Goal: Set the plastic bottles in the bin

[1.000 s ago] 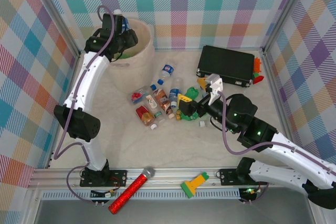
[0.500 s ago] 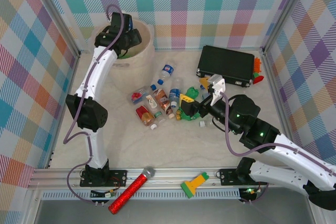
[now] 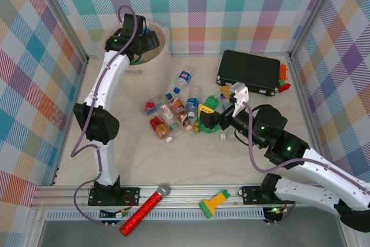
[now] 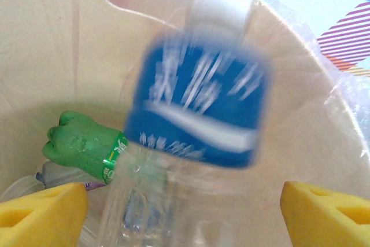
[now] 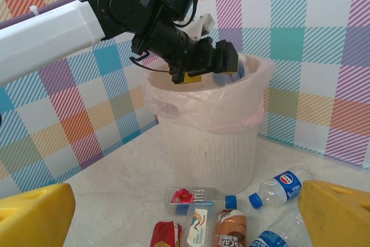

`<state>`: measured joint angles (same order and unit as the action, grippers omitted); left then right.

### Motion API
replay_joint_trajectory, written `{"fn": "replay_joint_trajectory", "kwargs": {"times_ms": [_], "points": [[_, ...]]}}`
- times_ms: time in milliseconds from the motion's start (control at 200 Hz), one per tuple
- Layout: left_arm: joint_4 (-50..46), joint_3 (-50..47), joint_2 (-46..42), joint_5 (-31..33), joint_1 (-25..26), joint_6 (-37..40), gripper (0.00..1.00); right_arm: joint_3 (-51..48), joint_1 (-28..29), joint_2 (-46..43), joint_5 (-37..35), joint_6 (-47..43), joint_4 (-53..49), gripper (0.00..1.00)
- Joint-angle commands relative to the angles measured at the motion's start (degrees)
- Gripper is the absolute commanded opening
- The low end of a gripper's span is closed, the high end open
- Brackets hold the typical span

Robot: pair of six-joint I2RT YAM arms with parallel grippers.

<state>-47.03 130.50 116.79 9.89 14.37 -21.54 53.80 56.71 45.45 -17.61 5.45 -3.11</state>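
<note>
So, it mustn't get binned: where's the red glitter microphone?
In the top view, the red glitter microphone lies on the near rail, left of centre, with the green-and-yellow tool to its right.

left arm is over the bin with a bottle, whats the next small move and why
Probably lift the left end effector straight up, clear of the bin. Its fingers stand wide apart around the blue-labelled bottle, which is blurred as if dropping toward the green bottle below, so nothing seems left to hold.
</note>
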Motion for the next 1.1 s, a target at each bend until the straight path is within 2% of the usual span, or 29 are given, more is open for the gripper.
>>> {"fn": "replay_joint_trajectory", "kwargs": {"times_ms": [0, 105, 195, 395, 525, 675, 1095], "points": [[-0.5, 2.2, -1.1, -0.6, -0.7, 0.4, 0.88, 1.7, 0.4, -0.6, -0.9, -0.2, 0.1, 0.99], [-0.4, 2.3, -2.4, -0.7, -0.7, 0.4, 0.88, 1.7, 0.4, -0.3, -0.7, 0.1, 0.4, 0.99], [-0.9, 2.5, -3.6, -0.4, -0.7, 0.6, 0.99, 1.7, 0.4, 0.0, -0.5, 0.8, 0.4, 0.99], [-2.7, 1.8, -6.7, 0.0, -0.7, 0.4, 1.00, 1.5, 0.4, 0.1, -0.3, 1.6, -0.1, 0.99], [-2.4, -2.2, -10.7, 0.0, -0.7, 0.3, 1.00, 1.7, 0.4, 0.1, -0.4, 1.7, -0.7, 0.99], [0.9, -11.6, -17.9, -0.6, -0.5, 0.0, 1.00, 1.5, 0.4, 0.2, -0.9, 2.4, -1.5, 0.99], [10.4, -43.7, -44.9, -1.7, 1.6, -4.3, 1.00, 0.6, 0.4, 2.1, -4.8, 6.9, -7.3, 0.99]]}}
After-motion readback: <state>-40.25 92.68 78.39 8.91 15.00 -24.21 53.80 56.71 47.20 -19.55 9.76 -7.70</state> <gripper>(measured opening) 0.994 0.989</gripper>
